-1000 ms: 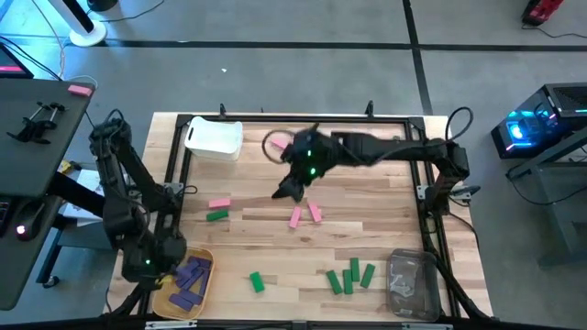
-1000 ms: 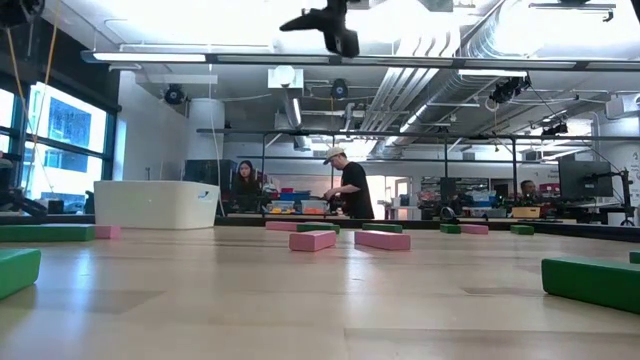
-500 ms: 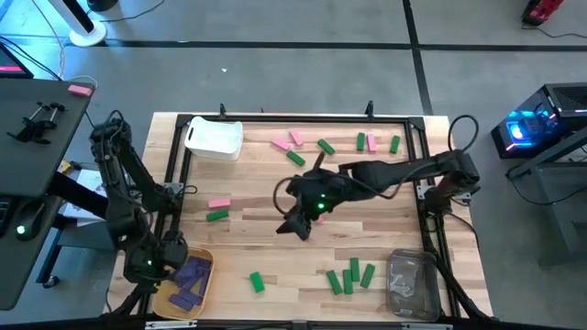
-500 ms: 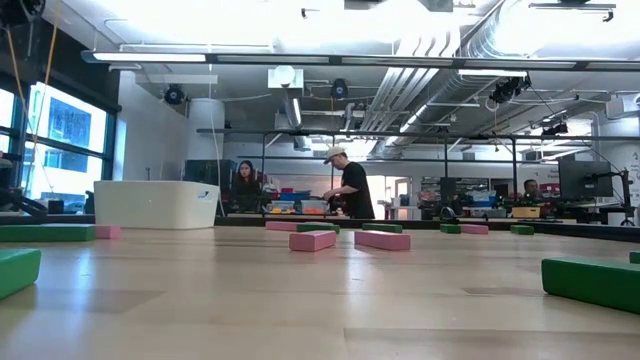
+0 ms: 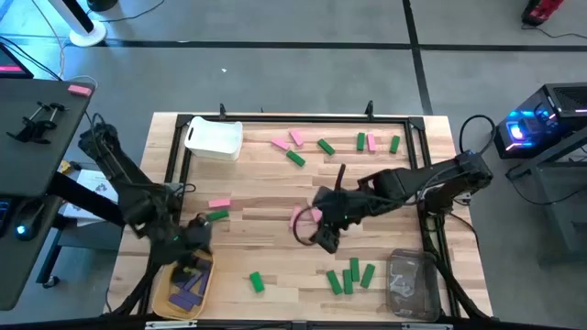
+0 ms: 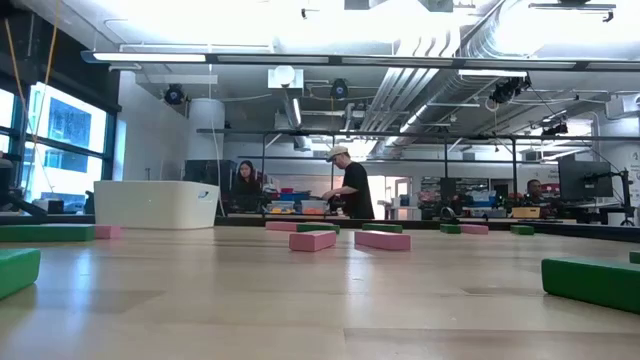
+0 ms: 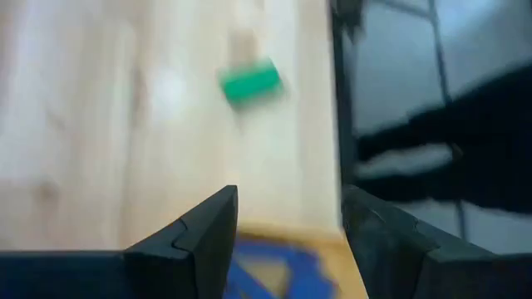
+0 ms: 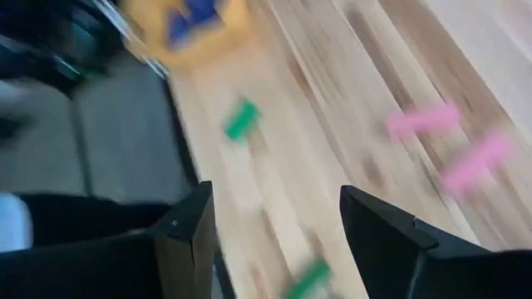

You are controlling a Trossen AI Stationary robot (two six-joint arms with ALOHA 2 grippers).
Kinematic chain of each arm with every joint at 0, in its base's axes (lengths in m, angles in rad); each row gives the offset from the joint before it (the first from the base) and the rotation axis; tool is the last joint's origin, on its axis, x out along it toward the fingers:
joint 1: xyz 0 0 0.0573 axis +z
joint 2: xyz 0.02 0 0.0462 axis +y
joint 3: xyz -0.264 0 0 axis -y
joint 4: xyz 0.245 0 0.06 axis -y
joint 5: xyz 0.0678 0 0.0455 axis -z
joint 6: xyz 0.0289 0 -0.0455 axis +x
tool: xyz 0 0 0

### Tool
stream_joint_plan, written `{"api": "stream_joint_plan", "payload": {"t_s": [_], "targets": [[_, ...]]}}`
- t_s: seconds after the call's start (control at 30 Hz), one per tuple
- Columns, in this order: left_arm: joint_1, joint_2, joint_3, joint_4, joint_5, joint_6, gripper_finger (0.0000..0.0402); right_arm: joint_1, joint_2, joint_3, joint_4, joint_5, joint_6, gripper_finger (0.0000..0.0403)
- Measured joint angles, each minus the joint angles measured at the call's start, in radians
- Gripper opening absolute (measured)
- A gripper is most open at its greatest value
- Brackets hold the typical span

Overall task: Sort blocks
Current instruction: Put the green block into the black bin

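Blocks of purple (image 5: pixel 190 287) lie in the yellow bin (image 5: pixel 163 299) at seven o'clock; the left gripper (image 5: pixel 194 240) has just opened empty above it. The right gripper (image 5: pixel 323 240), open and empty, has moved beside two pink blocks (image 5: pixel 300 216) at centre.

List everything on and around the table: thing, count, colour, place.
Pink blocks: seven showing; three far side, one left by a green, two mid-table partly under the right arm, one on the dark desk.
Green blocks: ten; four far side, one left, one near centre, four near right.
Purple blocks: several, in the yellow bin.
Yellow bin: one, near-left corner.
White bin: one, far left.
Clear bin: one, near right.
People: three, background.
Left pincer: open, by the yellow bin.
Right pincer: open, mid-table.
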Motion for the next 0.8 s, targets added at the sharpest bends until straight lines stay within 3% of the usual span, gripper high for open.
{"api": "stream_joint_plan", "payload": {"t_s": [0.13, 0.33, 0.53, 0.8], "targets": [[0.189, 0.002, -0.006, 0.093, -0.030, 0.146, 0.0202, 0.060, 0.007, -0.057, -0.064, -0.017, 0.078, 0.0193], [0.415, 0.046, -0.006, 0.413, -0.034, 0.309, 0.0203, 0.159, 0.009, -0.261, 0.138, -0.083, 0.295, 0.0193], [0.502, 0.099, -0.006, 0.682, 0.005, 0.413, 0.0203, 0.237, 0.009, -0.442, 0.171, -0.187, 0.708, 0.0193], [0.537, 0.150, -0.006, 0.722, 0.024, 0.449, 0.0203, 0.288, 0.010, -0.560, 0.150, -0.170, 0.987, 0.0193]]}}
